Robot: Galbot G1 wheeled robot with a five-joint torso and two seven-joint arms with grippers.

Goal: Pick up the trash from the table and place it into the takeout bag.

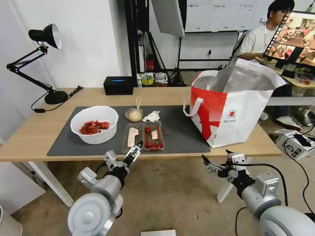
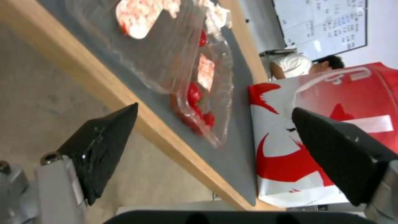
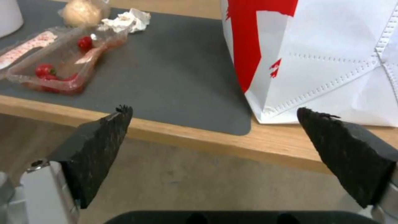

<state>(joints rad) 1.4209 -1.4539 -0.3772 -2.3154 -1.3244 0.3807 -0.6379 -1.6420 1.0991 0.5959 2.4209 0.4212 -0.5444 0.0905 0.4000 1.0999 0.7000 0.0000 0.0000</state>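
A long light-wood surface [image 1: 39, 131] carrying a dark grey rectangular mat [image 1: 183, 131] is seen from above. At the mat's left stands a white bowl with red scraps [image 1: 94, 124]. Next come a small knotted clear bag with a beige lump [image 1: 134, 114] and a crumpled white tissue [image 1: 152, 116], with a clear plastic two-part tray [image 1: 143, 136] of small red tomatoes and white labels in front of them. At the right stands a large red-and-white takeout bag [image 1: 229, 111], open-topped. The left gripper [image 1: 137, 148] is held at the surface's front edge just before the tray, jaws wide apart and empty. The right gripper [image 1: 216, 156] is held just before the front edge near the bag, jaws likewise wide and empty.
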